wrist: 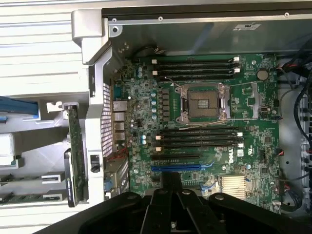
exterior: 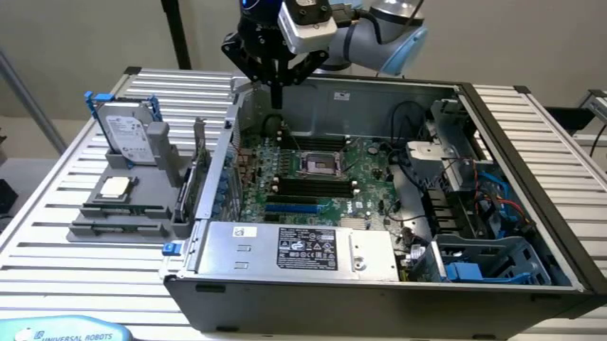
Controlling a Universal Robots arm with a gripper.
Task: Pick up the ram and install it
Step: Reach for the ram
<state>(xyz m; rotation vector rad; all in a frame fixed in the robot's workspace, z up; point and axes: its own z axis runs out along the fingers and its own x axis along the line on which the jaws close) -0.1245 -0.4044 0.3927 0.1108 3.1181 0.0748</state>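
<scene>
The ram [exterior: 119, 210] is a thin green stick lying in a slot of the grey holder [exterior: 95, 231], on the table outside the case at the exterior view's left. The wrist view catches it at the frame's edge [wrist: 22, 198]. My gripper [exterior: 277, 98] hangs high over the back left corner of the open computer case [exterior: 379, 284], far from the ram. Its black fingers [wrist: 170, 187] are pressed together with nothing between them. The motherboard's long black slots [exterior: 305, 186] [wrist: 200, 138] lie beside the CPU socket [exterior: 318, 163].
A hard drive [exterior: 128, 131] stands in the holder's rear, a CPU chip [exterior: 116, 187] lies on it, and a taller card with a metal bracket [exterior: 195, 177] stands by the case wall. The power supply [exterior: 294, 245] and the blue drive cage [exterior: 484, 263] fill the case front.
</scene>
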